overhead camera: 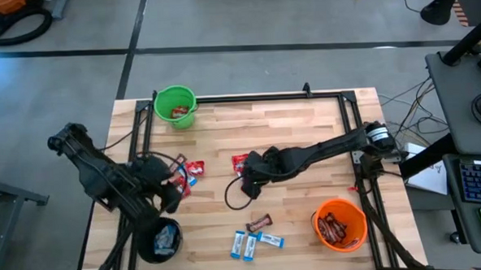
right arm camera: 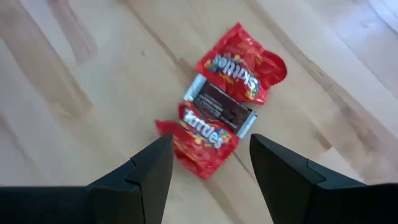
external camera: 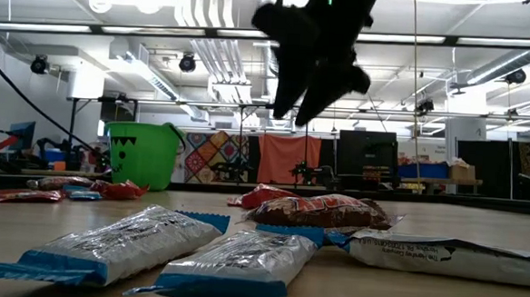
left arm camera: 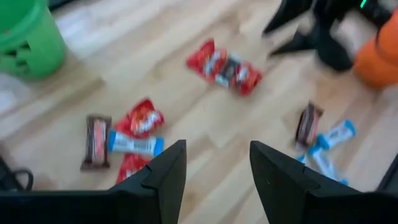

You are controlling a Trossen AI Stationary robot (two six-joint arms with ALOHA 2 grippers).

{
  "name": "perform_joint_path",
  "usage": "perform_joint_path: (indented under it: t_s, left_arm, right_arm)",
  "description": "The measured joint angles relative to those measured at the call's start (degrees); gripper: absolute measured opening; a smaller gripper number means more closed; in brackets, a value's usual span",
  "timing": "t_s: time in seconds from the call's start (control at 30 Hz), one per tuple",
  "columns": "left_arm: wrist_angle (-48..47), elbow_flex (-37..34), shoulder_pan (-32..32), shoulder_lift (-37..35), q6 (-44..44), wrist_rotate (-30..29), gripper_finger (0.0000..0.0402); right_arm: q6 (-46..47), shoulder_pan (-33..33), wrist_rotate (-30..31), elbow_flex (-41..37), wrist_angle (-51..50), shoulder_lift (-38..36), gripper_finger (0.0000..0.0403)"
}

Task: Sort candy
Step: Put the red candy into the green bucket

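Right hand, fingers spread and empty, hangs over the centre of the surface. Just ahead of its fingertips, at centre frame in the right wrist view, lies a three-piece cluster: a dark bar resting across two red packets, touching both. The bar's long axis runs diagonally, from upper left to lower right of that frame, so it lies at a slant to the line joining the two fingers; a grasp would likely call for a wrist turn. Left hand, also open and empty, hovers at left centre in the high view near its own group of red packets, a blue packet and a bar. More blue packets lie at lower centre. Green bucket stands upper left, orange bucket lower right.
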Motion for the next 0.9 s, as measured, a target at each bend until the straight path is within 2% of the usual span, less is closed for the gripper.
perform_joint_path:
  t_s: [0.17,0.27,0.4,0.5,0.6,0.73,0.9]
  left_arm:
    - [-0.1,0.0,1.3,-1.8,0.7,-3.2,0.0160]
    - [-0.1,0.0,2.5,-2.6,1.6,-3.1,0.0160]
    - [-0.1,0.0,3.6,-3.5,2.7,-3.2,0.0160]
    - [-0.2,0.0,4.1,-4.2,3.0,-3.1,0.0160]
    - [-0.1,0.0,4.1,-4.8,3.8,-3.2,0.0160]
    - [-0.1,0.0,4.1,-4.9,4.4,-3.3,0.0160]
    - [-0.1,0.0,4.1,-4.2,7.0,-4.5,0.0160]
  right_arm:
    - [-9.2,0.0,0.5,0.0,0.5,3.7,0.0203]
    - [-17.7,0.0,-0.1,0.0,0.6,4.9,0.0203]
    - [-30.1,-0.2,-4.2,0.0,1.4,5.2,0.0203]
    - [-39.6,0.1,-4.3,0.0,2.6,5.2,0.0203]
    - [-42.3,0.1,-5.4,0.0,3.7,5.2,0.0203]
    - [-42.0,-0.3,-9.8,-0.2,3.6,5.3,0.0203]
    - [-41.5,-0.5,-9.9,-0.2,3.6,5.6,0.0203]
